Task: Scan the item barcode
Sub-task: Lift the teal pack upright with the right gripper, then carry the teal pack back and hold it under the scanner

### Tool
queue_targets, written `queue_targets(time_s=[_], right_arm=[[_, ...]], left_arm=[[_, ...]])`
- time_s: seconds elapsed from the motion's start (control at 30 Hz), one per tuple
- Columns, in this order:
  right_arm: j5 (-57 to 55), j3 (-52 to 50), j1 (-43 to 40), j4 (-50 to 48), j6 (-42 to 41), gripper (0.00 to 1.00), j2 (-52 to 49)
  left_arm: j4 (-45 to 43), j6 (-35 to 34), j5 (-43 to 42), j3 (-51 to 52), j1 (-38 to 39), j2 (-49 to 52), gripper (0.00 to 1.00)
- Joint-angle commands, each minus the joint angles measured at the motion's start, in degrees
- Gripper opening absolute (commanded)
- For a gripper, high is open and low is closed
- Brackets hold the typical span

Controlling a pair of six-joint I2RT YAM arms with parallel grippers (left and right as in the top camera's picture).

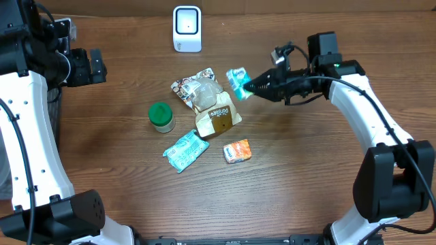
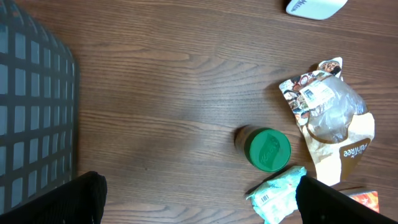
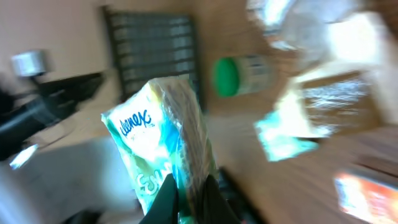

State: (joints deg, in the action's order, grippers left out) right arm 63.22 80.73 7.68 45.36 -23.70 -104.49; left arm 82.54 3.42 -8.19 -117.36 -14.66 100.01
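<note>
A teal Kleenex tissue pack (image 1: 238, 82) hangs above the table, right of the pile, with my right gripper (image 1: 251, 88) shut on its lower edge. In the blurred right wrist view the pack (image 3: 158, 143) rises from between the two dark fingers of the gripper (image 3: 186, 199). I see no barcode on its visible face. The white scanner (image 1: 187, 28) stands at the back centre, apart from the pack. My left gripper (image 1: 99, 66) hovers at the far left, open and empty, its fingertips wide apart around (image 2: 199, 205).
On the table lie a brown snack bag (image 1: 210, 103), a green-lidded jar (image 1: 161, 116), a second teal pack (image 1: 185, 150) and an orange packet (image 1: 237, 150). A dark wire basket (image 2: 31, 124) sits at the left edge.
</note>
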Motion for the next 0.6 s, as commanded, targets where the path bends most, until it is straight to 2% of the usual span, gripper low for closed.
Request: queue_targets(time_s=[0.0,0.13,0.23,0.43,0.57], right_arm=[[-16.26,0.83,1.51,2.23,4.22,0.04,0.46],[-24.35,2.51,2.91,6.47,4.28,0.04,0.46],[-32.09,8.17,3.63,13.42,4.28,0.04,0.44],[-48.89,30.36,5.86,27.19,4.31,0.04,-1.38],[-58.27,43.93,9.42,27.36,6.97,0.04,-4.46]], left_arm=[[-0.07,1.29,-0.66,0.28,-0.04,0.07,1.0],[-0.07,1.31,-0.66,0.28,-0.04,0.07,0.99],[-0.07,1.29,-0.66,0.28,-0.04,0.07,1.0],[-0.07,1.29,-0.66,0.28,-0.04,0.07,1.0],[-0.07,1.29,-0.66,0.28,-0.04,0.07,0.99]])
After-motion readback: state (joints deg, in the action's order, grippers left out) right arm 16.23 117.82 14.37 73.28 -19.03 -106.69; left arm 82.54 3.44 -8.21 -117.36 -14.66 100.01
